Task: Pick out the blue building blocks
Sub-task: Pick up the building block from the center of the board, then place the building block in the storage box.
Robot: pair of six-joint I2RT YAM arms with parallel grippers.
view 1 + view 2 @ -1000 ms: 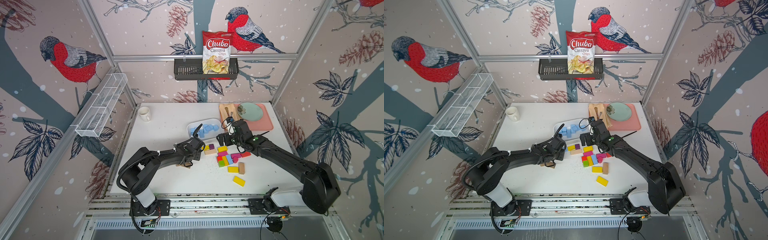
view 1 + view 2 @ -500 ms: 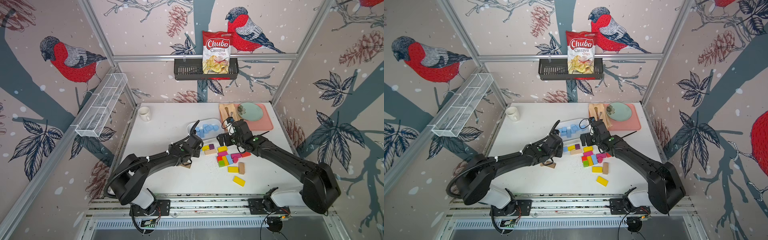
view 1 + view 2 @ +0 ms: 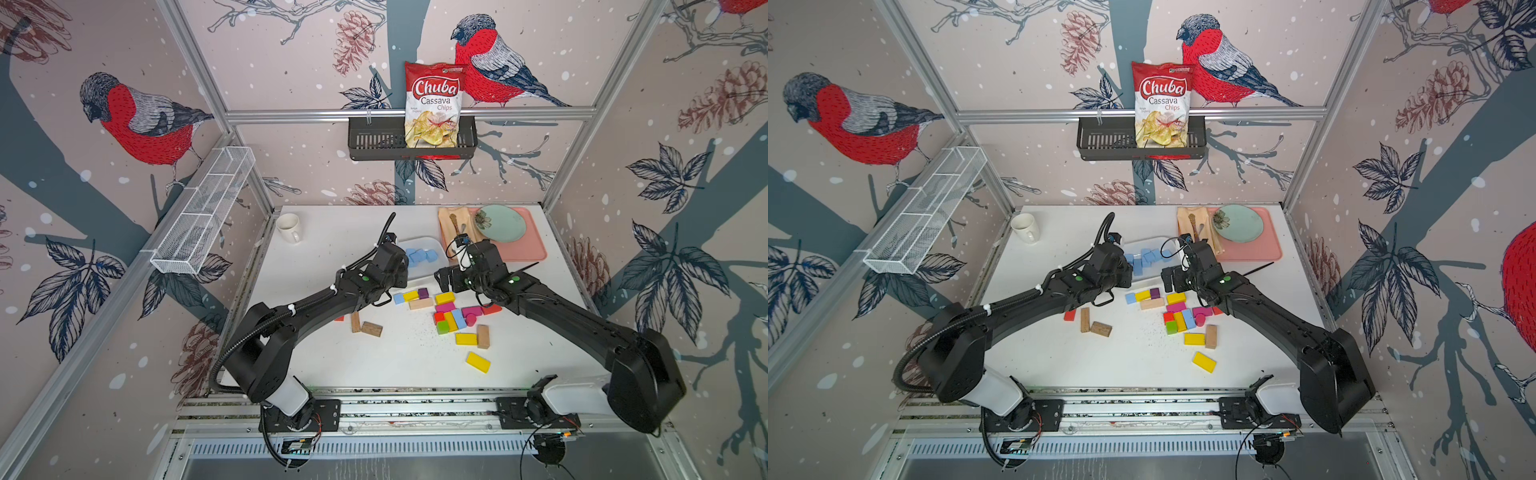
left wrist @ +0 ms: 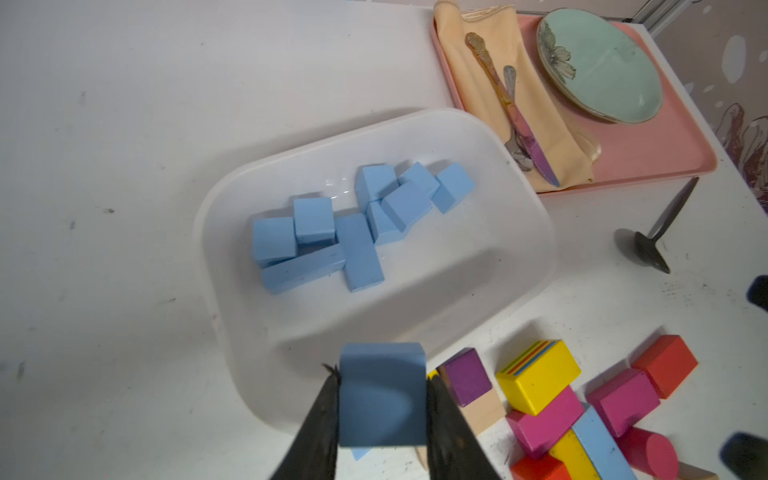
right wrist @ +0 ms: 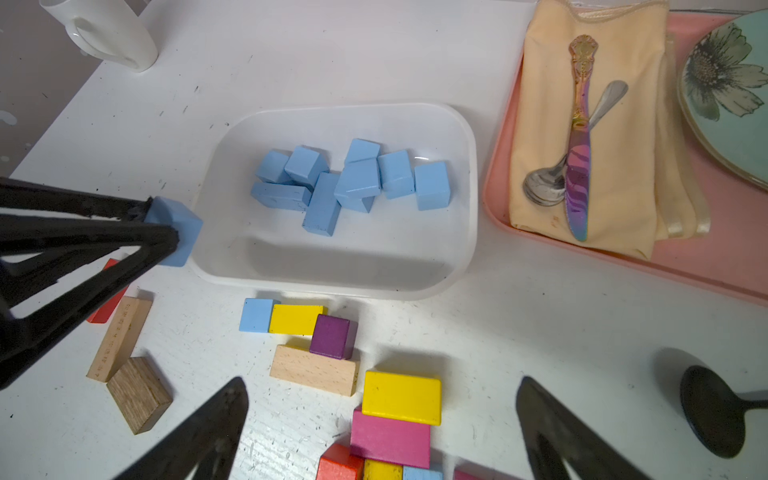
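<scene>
On the white table [image 3: 332,365], a shallow white tray [image 4: 457,299] holds a cluster of blue building blocks [image 4: 357,249], cubes and two bars, touching and partly stacked. The left end effector [image 4: 382,376] is at the tray's rim with its jaws clamped on either side of one blue cube [image 4: 382,407], while the right end effector [image 5: 382,380] is spread wide, holding nothing, above the mixed pile [image 3: 446,308]. Outside the tray, a loose blue cube [image 5: 255,315] touches a yellow block [image 5: 296,319], and a blue bar [image 3: 458,318] lies wedged in the pile.
</scene>
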